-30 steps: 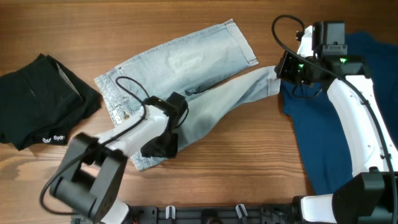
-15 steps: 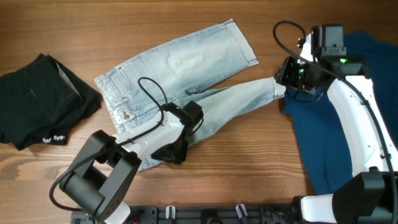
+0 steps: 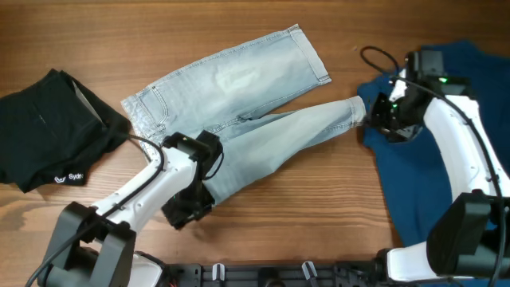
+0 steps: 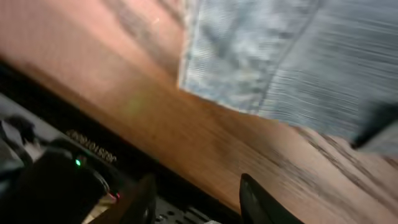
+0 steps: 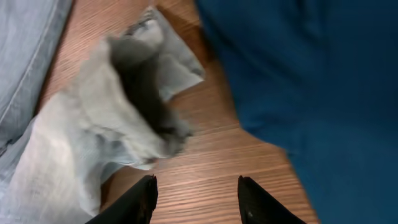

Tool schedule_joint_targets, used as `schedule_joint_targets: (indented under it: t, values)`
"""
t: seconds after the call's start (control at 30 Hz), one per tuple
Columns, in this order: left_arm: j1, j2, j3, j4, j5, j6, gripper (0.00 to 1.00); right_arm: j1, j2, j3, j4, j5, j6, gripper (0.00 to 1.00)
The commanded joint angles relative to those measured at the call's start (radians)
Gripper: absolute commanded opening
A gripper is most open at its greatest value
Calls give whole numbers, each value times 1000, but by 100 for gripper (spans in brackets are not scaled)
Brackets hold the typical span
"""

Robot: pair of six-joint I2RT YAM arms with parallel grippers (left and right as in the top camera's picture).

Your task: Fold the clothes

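Note:
The pale blue jeans (image 3: pixel 239 104) lie spread on the table, one leg up to the right, the other reaching right to its hem (image 3: pixel 355 112). My left gripper (image 3: pixel 185 214) is open and empty just off the jeans' lower corner (image 4: pixel 249 62), over bare wood near the table's front edge. My right gripper (image 3: pixel 381 126) is open and empty beside the leg hem (image 5: pixel 134 106), which lies loose and crumpled in the right wrist view. The dark-blue garment (image 3: pixel 446 151) lies at the right, also in the right wrist view (image 5: pixel 311 74). The black garment (image 3: pixel 48 131) with white lettering lies at the left.
The table's front edge with a black rail (image 3: pixel 263 275) runs along the bottom, also in the left wrist view (image 4: pixel 74 168). Bare wood (image 3: pixel 319 191) lies between the jeans and the dark-blue garment.
My left gripper has let go of the jeans' lower part and moved down-left off the cloth. My right gripper has released the leg hem and moved lower beside it.

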Motion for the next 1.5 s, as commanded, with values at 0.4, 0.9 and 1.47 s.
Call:
schedule_joint_targets:
  t: [0.4, 0.9, 1.47]
  values:
    - [262, -13, -155, 301, 29, -147, 61, -43, 8, -5, -14, -84, -73, 47]
    - [262, -16, -239, 346, 50, -147, 4, -43, 8, -77, 6, -85, -72, 51]
    - [262, -92, -239, 330, 45, -94, 15, -43, 8, -372, 304, -109, -61, 52]
